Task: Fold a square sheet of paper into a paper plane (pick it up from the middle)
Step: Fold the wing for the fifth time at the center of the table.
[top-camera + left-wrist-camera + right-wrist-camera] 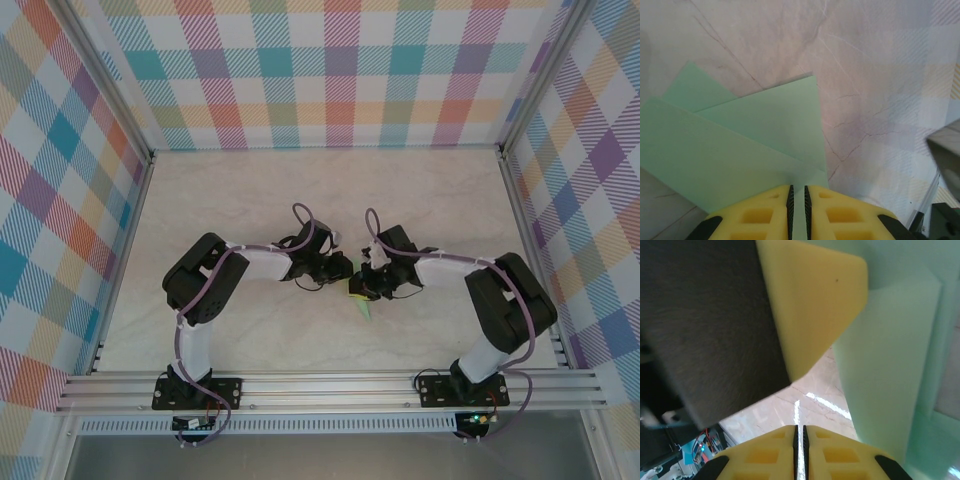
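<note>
Yellow left pincer [797,189] slightly open over smooth mint paper plane [740,145], right pincer [800,429] nearly closed, veined marble table [865,75]

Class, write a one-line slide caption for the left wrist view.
Left tool is slightly open over the mint-green paper plane, its folded layers fanning over the marble table.

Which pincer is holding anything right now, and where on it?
Neither: the left pincer is slightly open over the paper plane. The right pincer is nearly shut, holding nothing; the plane lies beside it.
</note>
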